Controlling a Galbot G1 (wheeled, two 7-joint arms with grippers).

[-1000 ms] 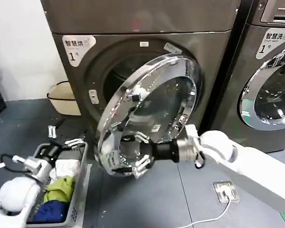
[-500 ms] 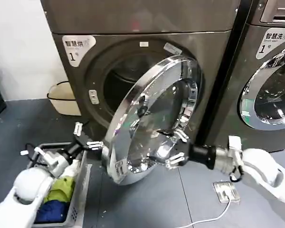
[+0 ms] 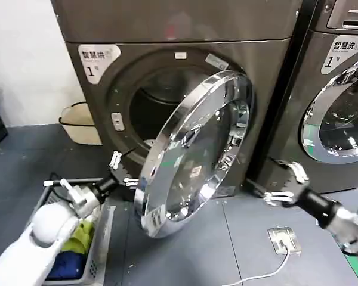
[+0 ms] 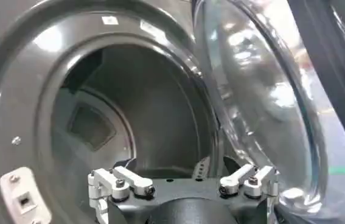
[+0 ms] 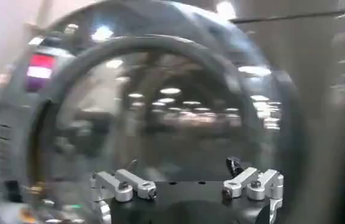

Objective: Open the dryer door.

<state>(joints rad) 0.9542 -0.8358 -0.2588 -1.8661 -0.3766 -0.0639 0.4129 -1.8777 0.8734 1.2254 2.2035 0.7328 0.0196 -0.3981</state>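
The dryer [image 3: 179, 59] marked 1 has its round chrome and glass door [image 3: 197, 149] swung out on the right-hand hinge, and the dark drum [image 3: 152, 98] shows behind it. My left gripper [image 3: 120, 170] is open beside the door's lower left rim, in front of the drum opening. From the left wrist I look into the drum [image 4: 129, 122], with the door's glass [image 4: 263, 103] beside it and nothing between the fingers [image 4: 126, 182]. My right gripper [image 3: 286, 185] is open to the right of the door, apart from it. The right wrist view faces the door's glass [image 5: 160, 122], with the right gripper [image 5: 187, 182] holding nothing.
A laundry basket [image 3: 98, 238] with green and blue clothes stands on the floor at the lower left. A second machine [image 3: 340, 107] stands close on the right. A floor socket [image 3: 284, 240] with a white cable lies near my right arm. A beige tub [image 3: 80, 122] sits by the wall.
The door has swung wider open. My right gripper has left the door's outer side and drawn back to the right. My left arm has risen from the basket toward the door's lower rim.
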